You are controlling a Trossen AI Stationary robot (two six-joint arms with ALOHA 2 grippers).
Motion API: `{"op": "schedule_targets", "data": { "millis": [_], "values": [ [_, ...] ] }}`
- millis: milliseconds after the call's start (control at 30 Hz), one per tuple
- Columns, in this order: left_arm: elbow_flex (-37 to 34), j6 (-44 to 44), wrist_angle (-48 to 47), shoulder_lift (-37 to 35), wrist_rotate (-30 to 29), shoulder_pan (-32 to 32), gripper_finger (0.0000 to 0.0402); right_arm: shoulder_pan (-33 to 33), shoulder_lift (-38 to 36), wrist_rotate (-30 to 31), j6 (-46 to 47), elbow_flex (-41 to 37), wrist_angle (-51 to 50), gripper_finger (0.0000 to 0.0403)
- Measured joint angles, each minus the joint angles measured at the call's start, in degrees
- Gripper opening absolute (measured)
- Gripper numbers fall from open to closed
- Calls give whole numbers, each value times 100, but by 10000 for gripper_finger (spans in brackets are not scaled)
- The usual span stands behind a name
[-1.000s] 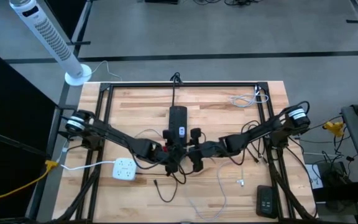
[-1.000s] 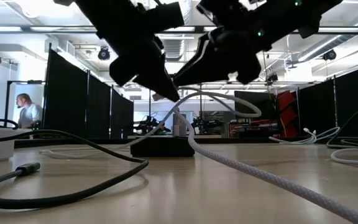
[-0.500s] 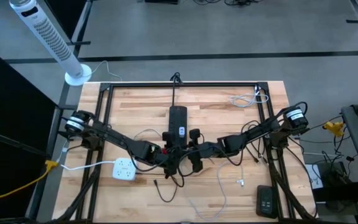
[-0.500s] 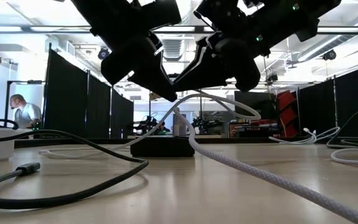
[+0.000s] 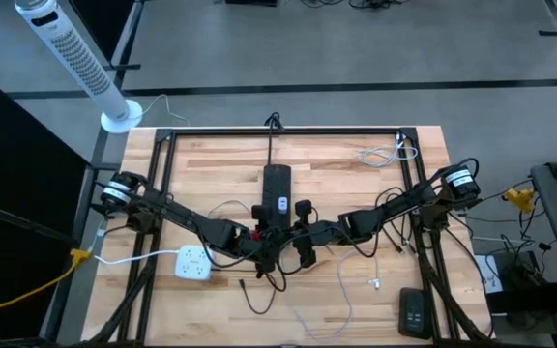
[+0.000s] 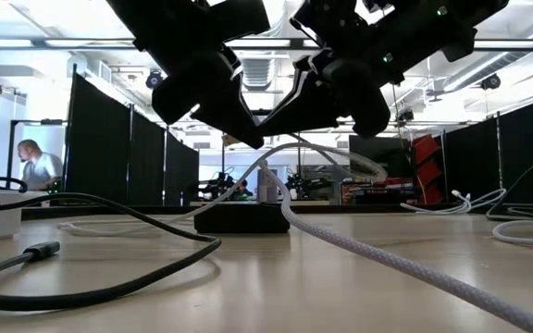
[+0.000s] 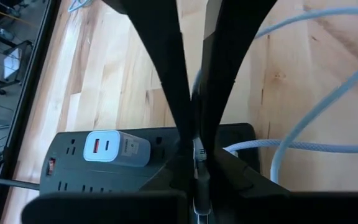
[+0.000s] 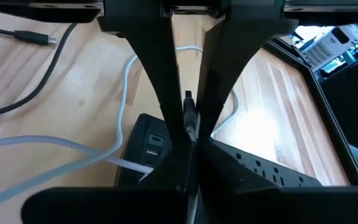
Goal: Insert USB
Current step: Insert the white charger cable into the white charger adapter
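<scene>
A black power strip (image 5: pixel 277 187) lies at the table's middle and carries a white charger block (image 7: pixel 114 148). Both grippers hang just above its near end. My left gripper (image 5: pixel 261 236) is shut on a thin grey plug piece of the white braided USB cable (image 6: pixel 359 242). My right gripper (image 5: pixel 290 232) faces it and is shut on a small dark plug tip. In the low view the cable loops out from between the two grippers (image 6: pixel 265 125) and trails down onto the table toward the near right. My left gripper pinches a thin grey piece of the cable's plug end (image 7: pixel 197 154) between its two fingers, slanting down from the table's left. The piece is clear of the strip. My right gripper pinches a small dark plug tip (image 8: pixel 189 116) between its fingertips, slanting down from the table's right. The tip stands clear above the strip's near end.
A white power cube (image 5: pixel 192 262) sits near left. A black cable (image 6: pixel 81 277) curls across the near table, and more white cable (image 5: pixel 337 307) lies near right beside a black device (image 5: pixel 414 311). A coiled white cable (image 5: pixel 385 153) lies far right. A person (image 6: pixel 30 165) stands far off.
My right gripper has shut its fingers on the plug tip without shifting from its place. My left gripper has kept its hold and stayed where it was.
</scene>
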Motion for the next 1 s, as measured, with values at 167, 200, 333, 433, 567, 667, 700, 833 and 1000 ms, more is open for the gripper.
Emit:
{"op": "schedule_targets", "data": {
  "millis": [167, 200, 333, 433, 567, 667, 700, 833, 1000],
  "values": [
    [11, -42, -26, -2, -139, -3, 16, 19, -35, 213, -106, 0, -41, 1],
    [27, -70, -60, -2, -129, -5, 16, 24, -61, 245, -138, 0, -76, 1],
    [45, -178, -165, -26, -79, -18, 35, 27, -178, 270, -146, -2, -281, 1],
    [45, -207, -309, -56, -30, -38, 67, 33, -258, 340, -148, -26, -595, 1],
    [45, -393, -636, -159, -14, -49, 101, 78, -433, 636, -92, -29, -933, 0],
    [41, -506, -708, -236, -17, -54, 118, 118, -451, 648, -106, -59, -1003, 0],
    [40, -506, -713, -252, -18, -65, 122, 148, -463, 644, -130, -59, -993, 0],
    [37, -506, -723, -257, -19, -66, 130, 245, -536, 626, -240, -57, -946, 0],
    [30, -504, -734, -232, -20, -63, 132, 309, -638, 597, -257, -57, -944, 0]
  ]
}}
